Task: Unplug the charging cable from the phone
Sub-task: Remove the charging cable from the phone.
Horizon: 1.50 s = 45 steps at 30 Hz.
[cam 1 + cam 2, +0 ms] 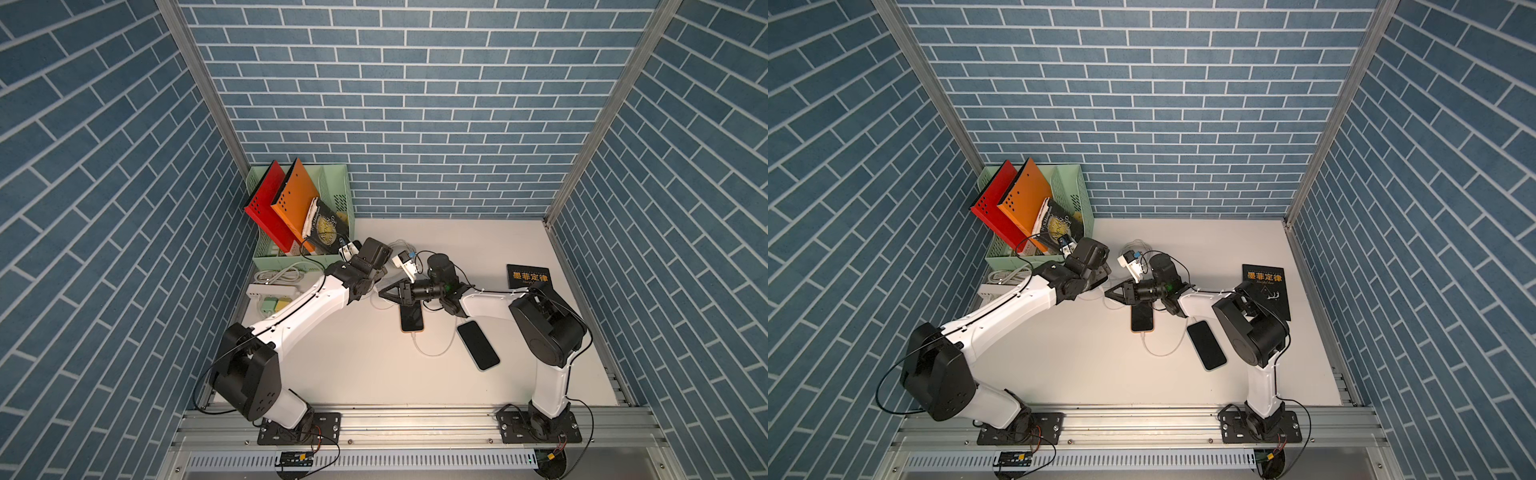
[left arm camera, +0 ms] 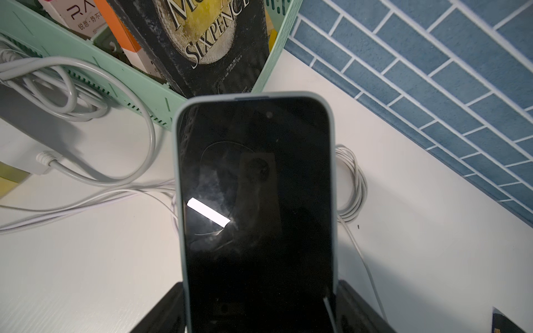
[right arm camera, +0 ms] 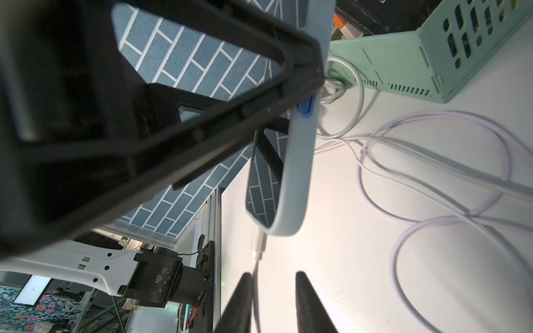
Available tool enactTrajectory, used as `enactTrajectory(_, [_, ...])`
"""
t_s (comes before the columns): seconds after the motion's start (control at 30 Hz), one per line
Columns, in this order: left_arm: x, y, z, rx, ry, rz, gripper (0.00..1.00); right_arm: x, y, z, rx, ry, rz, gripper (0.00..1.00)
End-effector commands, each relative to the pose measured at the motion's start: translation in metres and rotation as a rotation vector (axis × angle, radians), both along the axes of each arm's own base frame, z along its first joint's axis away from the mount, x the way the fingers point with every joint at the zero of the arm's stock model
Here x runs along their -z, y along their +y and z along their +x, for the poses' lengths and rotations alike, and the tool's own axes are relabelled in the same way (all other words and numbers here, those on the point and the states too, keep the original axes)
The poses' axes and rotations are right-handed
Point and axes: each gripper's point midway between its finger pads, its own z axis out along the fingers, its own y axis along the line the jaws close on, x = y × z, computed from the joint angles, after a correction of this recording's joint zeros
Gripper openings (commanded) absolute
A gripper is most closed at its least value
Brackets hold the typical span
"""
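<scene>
The phone, dark-screened in a pale blue-grey case, is lifted off the table with my left gripper shut on its two long sides near its lower end. In the right wrist view the phone shows edge-on, and the charging cable's white plug sits in its bottom end. The thin cable runs from there between the fingers of my right gripper, close against one finger. Those fingers stand apart with a gap between them. In both top views the two grippers meet at mid-table, the left gripper hiding the held phone.
An orange-cased phone with its own white cable lies in front of the grippers, and a pale-cased phone lies to its right. A green book basket, a power strip, coiled cables and a black book stand around.
</scene>
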Motion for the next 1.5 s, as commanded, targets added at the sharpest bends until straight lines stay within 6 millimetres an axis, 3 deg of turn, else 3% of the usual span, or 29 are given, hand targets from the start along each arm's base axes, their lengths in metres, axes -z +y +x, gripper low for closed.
enactTrajectory(0.0, [-0.017,0.008,0.005,-0.042,-0.067,-0.018,0.32,-0.007,0.008,0.0,-0.025,-0.022,0.027,0.32])
enactTrajectory(0.1, [-0.015,0.008,0.004,-0.045,-0.065,-0.02,0.32,-0.007,0.01,-0.001,-0.032,-0.02,0.027,0.38])
enactTrajectory(0.3, [-0.015,0.007,0.005,-0.048,-0.068,-0.026,0.32,-0.007,0.011,-0.002,-0.04,-0.019,0.029,0.35])
enactTrajectory(0.37, [-0.015,0.008,0.005,-0.05,-0.068,-0.027,0.32,-0.007,0.011,-0.002,-0.042,-0.019,0.029,0.3])
enactTrajectory(0.53, [-0.015,0.01,0.005,-0.055,-0.069,-0.022,0.32,-0.007,0.011,-0.002,-0.045,-0.02,0.031,0.07])
enactTrajectory(0.63, [-0.016,0.012,0.006,-0.062,-0.071,-0.023,0.3,-0.007,0.011,-0.002,-0.046,-0.022,0.031,0.0])
enactTrajectory(1.47, [-0.03,0.048,0.009,-0.158,-0.106,-0.005,0.27,-0.005,0.004,-0.014,-0.076,-0.017,0.03,0.0])
